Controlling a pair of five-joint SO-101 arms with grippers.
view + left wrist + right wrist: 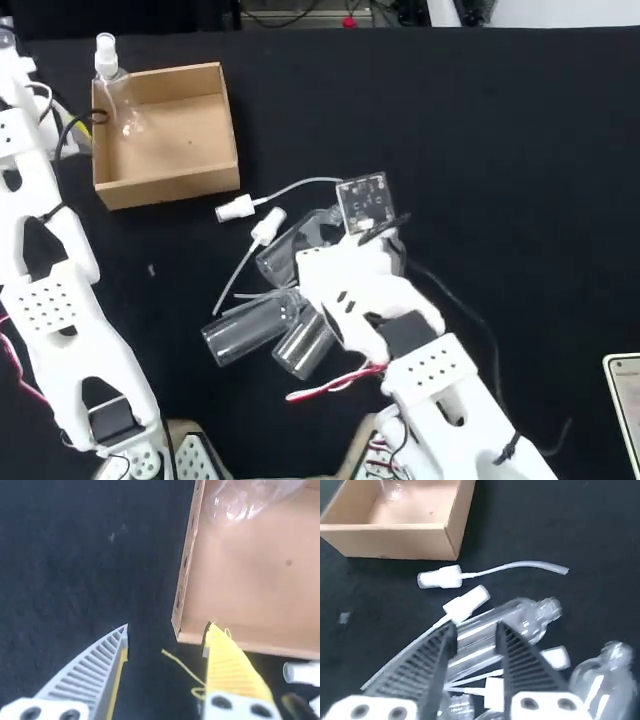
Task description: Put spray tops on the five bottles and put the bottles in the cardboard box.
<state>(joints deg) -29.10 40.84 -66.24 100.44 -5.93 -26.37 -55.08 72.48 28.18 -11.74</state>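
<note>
**One Capped Bottle Boxed, the Rest Loose on the Table**

The high view placed the cardboard box [168,188] at far left, with one spray-topped bottle [118,98] leaning in its far left corner. The left wrist view added that the left gripper [167,630] hung with jaws wide at the box's outer wall. The right wrist view showed the right gripper [475,629], jaws narrowly parted, over an uncapped bottle [527,617] lying mid-table; whether they touched it could not be told. A long-tubed spray top [236,208] and a second spray top [268,224] lay near the box. Two more clear bottles [245,325] lay nearer.
</note>
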